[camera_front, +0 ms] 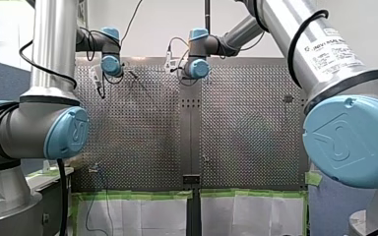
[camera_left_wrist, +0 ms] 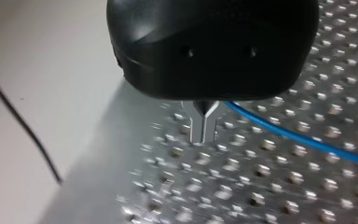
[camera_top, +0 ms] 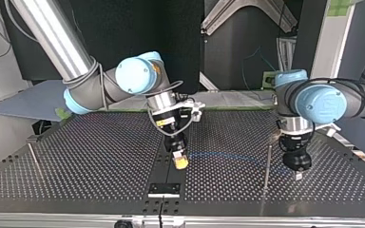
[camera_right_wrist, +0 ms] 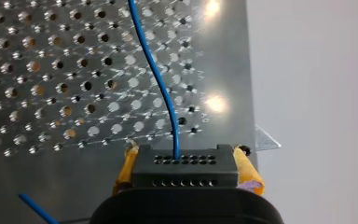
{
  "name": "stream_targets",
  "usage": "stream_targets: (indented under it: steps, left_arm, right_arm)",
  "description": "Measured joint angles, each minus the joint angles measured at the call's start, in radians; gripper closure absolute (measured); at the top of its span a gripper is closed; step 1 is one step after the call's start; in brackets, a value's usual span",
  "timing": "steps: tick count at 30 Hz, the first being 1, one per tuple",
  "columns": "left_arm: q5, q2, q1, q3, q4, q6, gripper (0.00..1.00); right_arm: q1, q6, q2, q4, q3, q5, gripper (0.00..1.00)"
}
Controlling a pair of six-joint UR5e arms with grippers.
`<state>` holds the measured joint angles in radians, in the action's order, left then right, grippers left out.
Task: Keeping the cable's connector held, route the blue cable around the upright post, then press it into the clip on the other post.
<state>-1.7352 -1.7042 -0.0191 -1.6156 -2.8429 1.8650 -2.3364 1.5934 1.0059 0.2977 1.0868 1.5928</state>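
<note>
Nearest the top view's camera, a thin upright post (camera_top: 268, 164) stood on the perforated table (camera_top: 90, 161). My left gripper (camera_top: 298, 175) hung just beside it, its metal fingers (camera_left_wrist: 204, 128) pressed together at the tips. The blue cable (camera_top: 228, 156) passed close behind those fingers and ran low over the table to my right gripper (camera_top: 181, 163), whose yellow pads (camera_right_wrist: 249, 170) were clamped on the black connector (camera_right_wrist: 186, 170). A second post (camera_top: 34, 159) stood well apart, at that view's left.

The cable (camera_top: 218, 156) runs from my right gripper (camera_top: 181, 162) toward the post (camera_top: 268, 164) beside my left gripper (camera_top: 298, 175).
</note>
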Motion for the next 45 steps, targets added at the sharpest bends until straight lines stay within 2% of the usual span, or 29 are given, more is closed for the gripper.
stream_targets:
  steps: [5, 12, 20, 21, 22, 24, 26, 27, 28, 29, 30, 37, 45]
  left_arm:
    - [-0.012, -0.036, 0.001, 0.000, -0.001, 0.001, 1.00]
    - [-0.022, -0.056, 0.004, -0.001, -0.013, 0.017, 1.00]
    - [-0.001, -0.098, 0.019, 0.000, -0.026, 0.039, 1.00]
    - [0.000, -0.100, 0.020, 0.000, -0.028, 0.041, 0.94]
    - [0.000, -0.101, 0.021, 0.000, -0.030, 0.044, 0.94]
    - [0.002, -0.104, 0.022, 0.000, -0.034, 0.055, 0.69]
    - [0.005, -0.104, 0.024, 0.000, -0.037, 0.064, 0.69]
    - [0.006, -0.104, 0.025, -0.001, -0.039, 0.067, 0.39]
    - [0.007, -0.104, 0.026, -0.001, -0.041, 0.069, 0.39]
    - [0.006, -0.104, 0.027, -0.001, -0.043, 0.071, 0.25]
    - [0.005, -0.104, 0.028, 0.000, -0.047, 0.071, 0.00]
    - [-0.012, -0.106, 0.034, -0.001, -0.079, 0.064, 0.00]
    - [-0.012, -0.149, 0.050, -0.001, -0.080, 0.042, 0.00]
  right_arm:
    - [0.003, -0.018, -0.016, -0.019, 0.000, 0.006, 1.00]
    - [-0.003, -0.030, -0.040, -0.041, 0.002, 0.012, 1.00]
    - [-0.004, -0.042, -0.057, -0.059, 0.017, 0.016, 1.00]
    - [-0.003, -0.043, -0.059, -0.059, 0.022, 0.017, 1.00]
    - [-0.002, -0.044, -0.060, -0.059, 0.028, 0.018, 1.00]
    - [0.001, -0.046, -0.062, -0.058, 0.044, 0.021, 1.00]
    - [0.002, -0.047, -0.065, -0.057, 0.059, 0.023, 1.00]
    - [0.003, -0.048, -0.067, -0.057, 0.064, 0.023, 1.00]
    - [0.003, -0.050, -0.069, -0.057, 0.068, 0.024, 1.00]
    - [0.003, -0.053, -0.072, -0.057, 0.071, 0.024, 1.00]
    - [0.002, -0.056, -0.074, -0.057, 0.072, 0.024, 1.00]
    - [-0.004, -0.063, -0.084, -0.058, 0.082, 0.025, 1.00]
    - [0.001, -0.071, -0.089, -0.056, 0.123, 0.035, 1.00]
